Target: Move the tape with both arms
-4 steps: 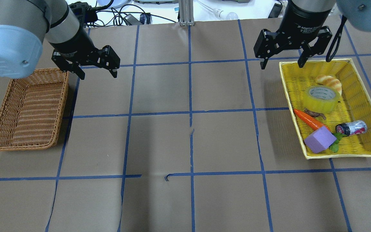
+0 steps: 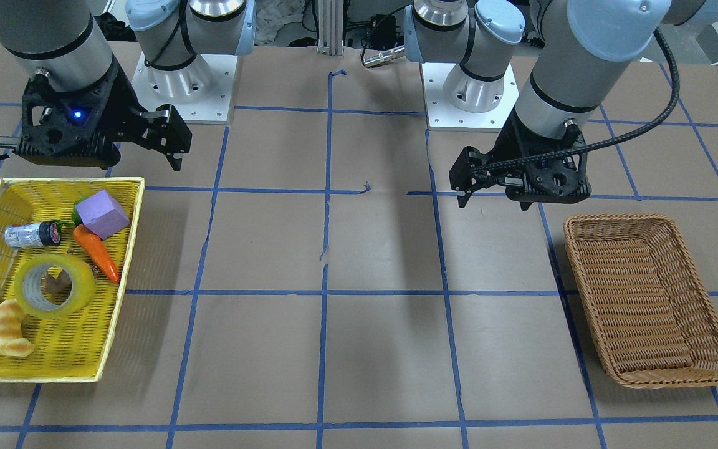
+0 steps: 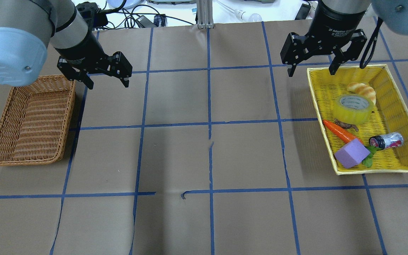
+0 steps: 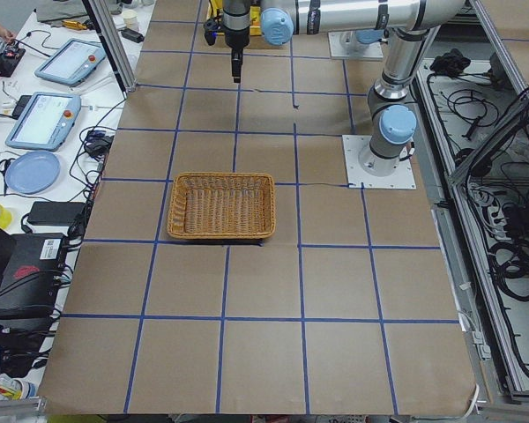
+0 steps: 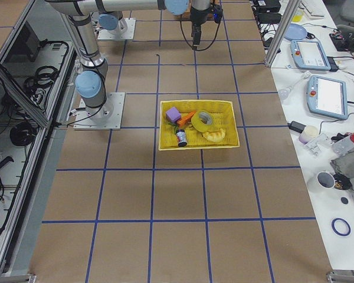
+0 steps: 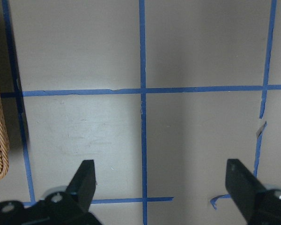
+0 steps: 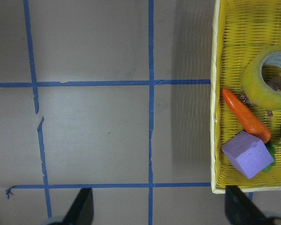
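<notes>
The yellow tape roll (image 3: pixel 353 108) lies flat in the yellow basket (image 3: pixel 345 66), between a croissant and a carrot. It also shows in the front view (image 2: pixel 53 287), the right side view (image 5: pixel 202 119) and the right wrist view (image 7: pixel 269 77). My right gripper (image 3: pixel 310 71) is open and empty, raised over the basket's far inner corner, apart from the tape. It also shows in the front view (image 2: pixel 141 159). My left gripper (image 3: pixel 107 79) is open and empty, raised beside the far corner of the brown wicker basket (image 3: pixel 30 120). It also shows in the front view (image 2: pixel 493 198).
The yellow basket also holds a croissant (image 3: pixel 361 90), a carrot (image 3: pixel 342 131), a purple block (image 3: pixel 352 153) and a small can (image 3: pixel 386 140). A small brown object sits by the tape. The brown basket holds nothing. Blue tape lines grid the brown paper table.
Both arms have shifted only slightly. Both grippers stay open, and the tape has not moved.
</notes>
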Robot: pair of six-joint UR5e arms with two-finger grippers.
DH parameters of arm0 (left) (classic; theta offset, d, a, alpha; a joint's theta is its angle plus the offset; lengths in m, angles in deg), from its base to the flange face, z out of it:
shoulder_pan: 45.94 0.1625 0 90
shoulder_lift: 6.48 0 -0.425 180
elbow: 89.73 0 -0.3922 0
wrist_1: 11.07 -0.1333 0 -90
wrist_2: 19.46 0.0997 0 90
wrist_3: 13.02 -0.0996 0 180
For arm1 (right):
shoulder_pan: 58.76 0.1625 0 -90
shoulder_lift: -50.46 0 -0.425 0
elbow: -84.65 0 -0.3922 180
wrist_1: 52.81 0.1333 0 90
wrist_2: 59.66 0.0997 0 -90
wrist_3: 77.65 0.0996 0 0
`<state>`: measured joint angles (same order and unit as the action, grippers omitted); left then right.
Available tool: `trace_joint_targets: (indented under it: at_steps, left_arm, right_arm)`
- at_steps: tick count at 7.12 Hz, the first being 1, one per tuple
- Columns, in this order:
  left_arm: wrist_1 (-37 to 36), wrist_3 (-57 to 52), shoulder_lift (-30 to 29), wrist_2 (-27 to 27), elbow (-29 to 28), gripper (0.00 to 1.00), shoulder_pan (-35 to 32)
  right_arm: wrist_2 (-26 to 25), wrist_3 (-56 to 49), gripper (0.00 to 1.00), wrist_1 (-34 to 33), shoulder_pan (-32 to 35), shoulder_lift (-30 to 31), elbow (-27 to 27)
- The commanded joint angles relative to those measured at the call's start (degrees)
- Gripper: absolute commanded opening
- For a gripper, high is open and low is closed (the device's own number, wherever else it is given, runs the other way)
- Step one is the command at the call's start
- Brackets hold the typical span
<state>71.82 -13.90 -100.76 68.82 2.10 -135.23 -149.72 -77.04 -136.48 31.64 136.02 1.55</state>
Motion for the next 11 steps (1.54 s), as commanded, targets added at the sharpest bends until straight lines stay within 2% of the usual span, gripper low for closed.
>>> trace_joint_targets:
  at_steps: [1,4,11]
  left_arm:
    - [4.0,-0.1,0.7,1.7,-0.2,1.00,-0.1]
    - [6.8,0.0,1.5,1.7,-1.5,1.00,-0.3]
    - [6.7,0.0,1.1,1.6,-1.5,1.00,-0.4]
  right_arm:
    - [0.1,0.0,1.00,-0.4,0.0,0.0,0.0]
    - [0.2,0.0,1.00,-0.5,-0.1,-0.1,0.0]
    - [-0.6,-0.6,1.00,0.2,-0.5,-0.2,-0.1]
